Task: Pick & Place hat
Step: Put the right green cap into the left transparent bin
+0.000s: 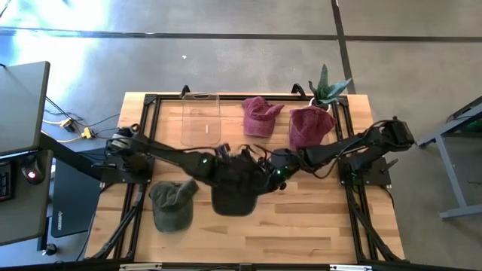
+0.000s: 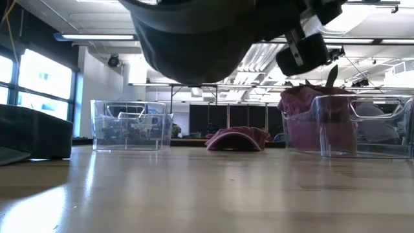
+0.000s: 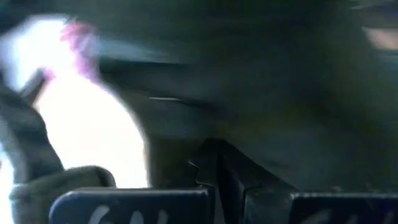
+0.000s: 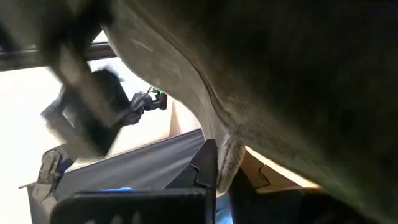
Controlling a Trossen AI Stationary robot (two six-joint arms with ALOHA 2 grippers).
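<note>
Left wrist view: heavy blur. Dark hat (image 3: 261,93) fills most of frame; fabric detail not resolvable. Pink smear (image 3: 78,40) at one corner, identity unclear.

Right wrist view: hat cloth (image 4: 280,81) sits close to lens, blocks most of bench. Other arm's part (image 4: 93,118) blurred.

Low view: dark hat (image 2: 194,39) cut off by top edge; both end effectors mostly out of frame.

High view: left end effector (image 1: 221,156) and right end effector (image 1: 265,170) merge w/ dark hat (image 1: 235,187); finger state of each not readable.

Lab (concrete floor (image 1: 226,53), strip lights (image 2: 97,37))
</note>
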